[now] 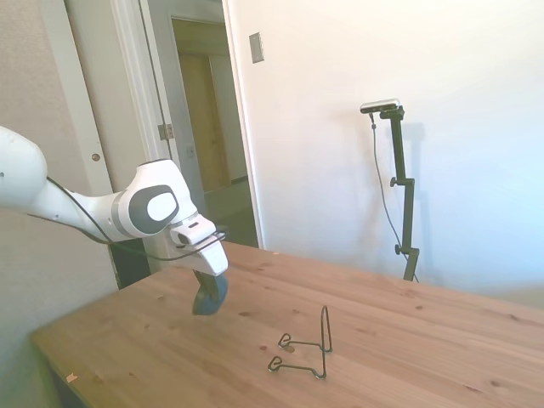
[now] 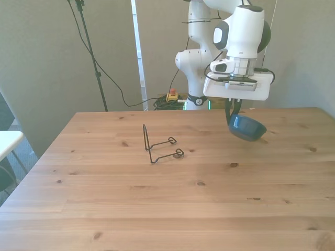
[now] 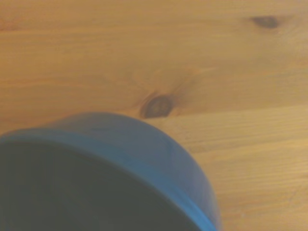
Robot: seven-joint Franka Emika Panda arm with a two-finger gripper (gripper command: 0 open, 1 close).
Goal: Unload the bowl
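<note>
Gripper is closed on the rim of the bowl; the small blue bowl hangs to the right of the fingers in the front view, tilted on edge, lifted clear of the table. In the side view the bowl sits just under the wrist, low over the wood, apparently not touching. The wrist view shows the bowl filling the near part of the picture, blurred, with bare wood behind it.

Handling, as a judgement: rigid, small, likely light, maybe plastic or ceramic, can't tell which. Surface looks smooth, so a rim pinch could slip or let it swing. If ceramic, a drop would chip it. The rim is the only thin place to grip; one wall between the fingers, as now, seems right. Set it down low and level.

Farther from the gripper, well apart toward the front view's left, stands the wire rack, empty, thin dark wire, upright loop with two feet.

No brand, label or readable writing on bowl, rack or table.
</note>
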